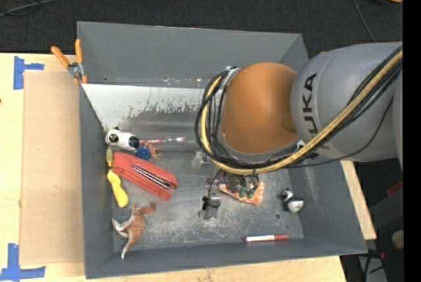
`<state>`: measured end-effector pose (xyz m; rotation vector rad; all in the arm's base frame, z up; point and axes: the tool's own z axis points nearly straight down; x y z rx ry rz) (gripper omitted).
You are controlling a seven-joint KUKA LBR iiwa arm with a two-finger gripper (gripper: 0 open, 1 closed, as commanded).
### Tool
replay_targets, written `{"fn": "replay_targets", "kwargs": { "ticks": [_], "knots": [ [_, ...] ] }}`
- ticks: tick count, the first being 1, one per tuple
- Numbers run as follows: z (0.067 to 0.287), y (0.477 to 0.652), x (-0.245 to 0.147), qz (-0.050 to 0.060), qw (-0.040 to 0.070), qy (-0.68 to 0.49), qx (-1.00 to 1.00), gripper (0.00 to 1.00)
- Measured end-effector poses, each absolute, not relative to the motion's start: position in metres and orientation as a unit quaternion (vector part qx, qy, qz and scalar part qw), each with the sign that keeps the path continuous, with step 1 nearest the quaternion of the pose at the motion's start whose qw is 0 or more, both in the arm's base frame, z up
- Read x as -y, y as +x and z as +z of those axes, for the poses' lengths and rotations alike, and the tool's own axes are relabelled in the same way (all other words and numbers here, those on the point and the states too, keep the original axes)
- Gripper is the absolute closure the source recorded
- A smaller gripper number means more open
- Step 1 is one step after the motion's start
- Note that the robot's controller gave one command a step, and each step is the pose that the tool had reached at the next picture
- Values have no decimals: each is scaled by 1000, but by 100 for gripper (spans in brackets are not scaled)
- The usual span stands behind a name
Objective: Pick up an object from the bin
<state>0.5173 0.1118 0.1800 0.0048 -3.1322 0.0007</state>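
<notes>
Camera view: the grey metal bin (92, 142) carries every item on its floor. The arm (342, 110), with its orange cover (260, 106), reaches in over the right edge and stands above the middle of the floor. The pincer (211, 206) hangs below the cover, low over bare floor near the centre. Whether it is open or closed cannot be told, and nothing is seen gripped in it.

Items, by size:
- a flat red case (145, 175) near the left wall, with a yellow piece (118, 190) against its left side;
- a brown toy animal (135, 225) near the front left corner;
- a flat orange-pink printed piece (247, 193), partly under the wrist;
- a red pen (266, 238) along the front edge;
- a small black-and-white piece (292, 202) toward the right wall.

The orange-pink piece lies just beside the pincer, toward the right wall, and is judged the nearest candidate. For a sound pick, centre the pincer over the piece before descending. Because the piece lies flat, go fully down to the floor and close across its narrower side. An off-centre approach would likely push it aside.
</notes>
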Motion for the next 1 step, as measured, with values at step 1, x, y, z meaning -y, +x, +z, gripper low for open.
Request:
{"fn": "replay_targets", "kwargs": {
  "ticks": [1],
  "knots": [
    [185,519,-111,0,1,0,1000,0]
  ]
}}
